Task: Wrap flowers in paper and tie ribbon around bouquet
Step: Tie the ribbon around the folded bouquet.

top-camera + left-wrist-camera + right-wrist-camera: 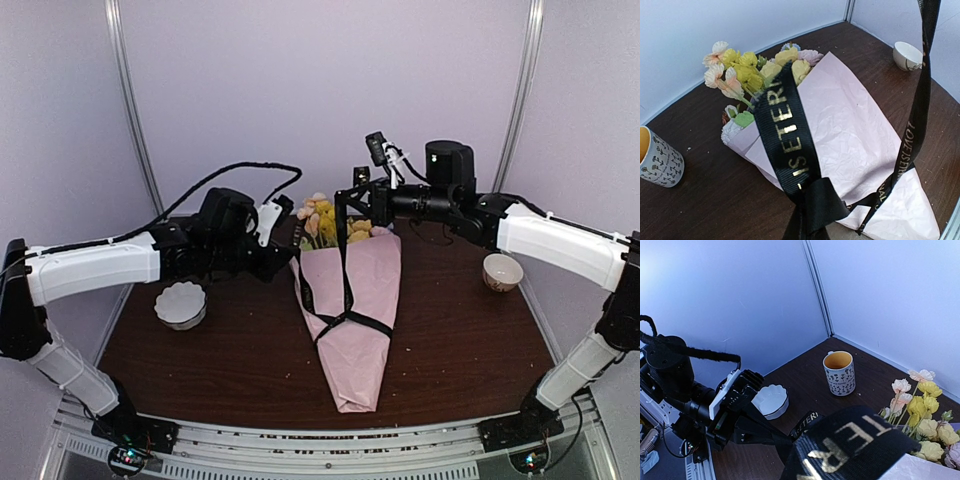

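The bouquet lies mid-table, its pale pink paper [352, 300] forming a cone that tapers toward me, with yellow, peach and pink flowers [325, 220] at the far end. A black ribbon [346, 270] with gold lettering crosses over the cone's middle. One strand rises to my right gripper [350, 192], which is shut on it above the blooms. The other runs left to my left gripper [290, 258], shut on it beside the cone's upper left edge. In the left wrist view the bunched ribbon [812, 200] hides the fingers. The ribbon [855, 445] also fills the bottom of the right wrist view.
A white scalloped bowl [181, 303] sits front left under the left arm. A small patterned bowl [502, 271] stands at the right. A flower-print mug [839, 372] stands at the back left near the wall corner. Pale walls close in the table.
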Robot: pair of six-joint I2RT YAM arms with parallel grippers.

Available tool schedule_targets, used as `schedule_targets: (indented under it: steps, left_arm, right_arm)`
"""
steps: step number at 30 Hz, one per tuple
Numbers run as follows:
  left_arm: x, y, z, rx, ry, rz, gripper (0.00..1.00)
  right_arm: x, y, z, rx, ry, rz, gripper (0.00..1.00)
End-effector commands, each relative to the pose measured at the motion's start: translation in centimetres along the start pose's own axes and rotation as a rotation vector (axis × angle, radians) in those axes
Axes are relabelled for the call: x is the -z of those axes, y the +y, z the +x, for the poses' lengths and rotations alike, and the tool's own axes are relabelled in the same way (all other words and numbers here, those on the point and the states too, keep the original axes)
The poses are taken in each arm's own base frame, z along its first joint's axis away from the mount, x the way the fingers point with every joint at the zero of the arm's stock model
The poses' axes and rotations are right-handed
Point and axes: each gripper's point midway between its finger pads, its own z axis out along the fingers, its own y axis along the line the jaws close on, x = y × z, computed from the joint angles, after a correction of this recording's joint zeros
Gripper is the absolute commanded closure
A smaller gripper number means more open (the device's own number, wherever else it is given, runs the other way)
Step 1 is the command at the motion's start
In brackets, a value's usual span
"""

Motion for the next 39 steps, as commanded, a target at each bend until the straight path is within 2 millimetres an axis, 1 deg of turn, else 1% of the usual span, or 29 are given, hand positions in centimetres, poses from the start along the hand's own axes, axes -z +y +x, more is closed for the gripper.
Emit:
schedule_targets:
  steps: [1, 5, 7, 8, 9, 10, 11, 12, 13, 14, 15, 16, 17, 19, 20, 21, 22, 24, 27, 29, 30, 34, 36, 39]
  left_arm:
    - [0.1, -0.8, -2.3, -0.012, -0.059, 0.036, 1.00]
    - [0.0, -0.7, -2.0, -0.010, -0.053, 0.030, 1.00]
    - [-0.1, -0.3, -1.6, -0.004, -0.054, 0.014, 1.00]
    - [0.1, 0.4, -1.2, 0.012, -0.050, -0.017, 1.00]
    - [0.3, 2.0, -0.5, 0.051, -0.034, -0.076, 1.00]
    - [0.8, 4.0, 0.6, 0.109, -0.007, -0.135, 1.00]
    - [1.4, 6.5, 2.0, 0.178, 0.018, -0.195, 1.00]
    - [2.3, 9.1, 3.9, 0.256, 0.041, -0.256, 1.00]
    - [3.5, 12.3, 5.8, 0.340, 0.051, -0.332, 1.00]
    - [4.6, 14.7, 8.2, 0.413, 0.067, -0.396, 1.00]
    - [5.8, 16.3, 11.3, 0.482, 0.092, -0.447, 1.00]
    - [6.9, 17.4, 12.9, 0.534, 0.090, -0.482, 1.00]
    - [8.0, 18.1, 14.2, 0.573, 0.077, -0.516, 1.00]
    - [9.6, 18.9, 16.4, 0.632, 0.062, -0.570, 1.00]
    - [10.2, 19.1, 17.3, 0.663, 0.053, -0.584, 1.00]
    - [10.7, 19.4, 18.1, 0.688, 0.047, -0.597, 1.00]
    - [11.2, 19.7, 19.0, 0.711, 0.046, -0.614, 1.00]
    - [12.1, 20.3, 20.0, 0.744, 0.039, -0.642, 1.00]
    - [13.7, 21.3, 20.6, 0.767, 0.021, -0.679, 1.00]
    - [14.8, 22.1, 21.1, 0.783, 0.014, -0.713, 1.00]
    - [15.3, 22.5, 21.4, 0.793, 0.012, -0.730, 1.00]
    - [17.5, 24.0, 22.8, 0.845, -0.010, -0.796, 1.00]
    - [18.6, 24.6, 23.5, 0.873, -0.028, -0.829, 1.00]
    - [19.9, 25.4, 24.0, 0.891, -0.046, -0.873, 1.00]
  right_arm:
    - [0.6, 0.9, -2.4, 0.046, -0.055, -0.011, 1.00]
    - [-0.2, 0.2, -1.5, 0.043, -0.037, 0.005, 1.00]
    - [-0.4, -0.6, -0.7, 0.042, -0.019, 0.014, 1.00]
    - [-0.1, -1.8, -0.4, 0.019, -0.020, 0.042, 1.00]
    - [0.8, -3.6, -0.3, -0.017, -0.032, 0.086, 1.00]
    - [2.3, -6.0, 0.0, -0.067, -0.057, 0.154, 1.00]
    - [4.9, -9.7, 0.2, -0.121, -0.094, 0.261, 1.00]
    - [7.5, -12.8, 1.5, -0.172, -0.114, 0.360, 1.00]
    - [10.5, -15.6, 3.0, -0.223, -0.132, 0.462, 1.00]
    - [13.7, -18.3, 4.8, -0.283, -0.144, 0.567, 1.00]
    - [16.9, -20.2, 6.9, -0.351, -0.161, 0.655, 1.00]
    - [20.3, -21.8, 8.7, -0.402, -0.188, 0.739, 1.00]
    - [23.3, -22.9, 10.9, -0.470, -0.214, 0.804, 1.00]
    - [27.9, -24.0, 14.6, -0.567, -0.252, 0.899, 1.00]
    - [29.6, -24.3, 16.2, -0.609, -0.262, 0.928, 1.00]
    - [30.7, -24.5, 17.9, -0.653, -0.271, 0.940, 1.00]
    - [31.8, -24.9, 19.0, -0.695, -0.287, 0.950, 1.00]
    - [34.2, -25.8, 20.9, -0.781, -0.333, 0.976, 1.00]
    - [38.1, -26.9, 22.4, -0.855, -0.444, 1.042, 1.00]
    - [40.7, -27.4, 23.3, -0.874, -0.476, 1.116, 1.00]
    - [41.6, -27.5, 23.7, -0.880, -0.482, 1.143, 1.00]
    - [44.4, -27.6, 25.0, -0.895, -0.502, 1.237, 1.00]
    - [45.3, -27.6, 25.6, -0.902, -0.512, 1.277, 1.00]
    - [46.5, -27.4, 26.4, -0.913, -0.525, 1.323, 1.00]
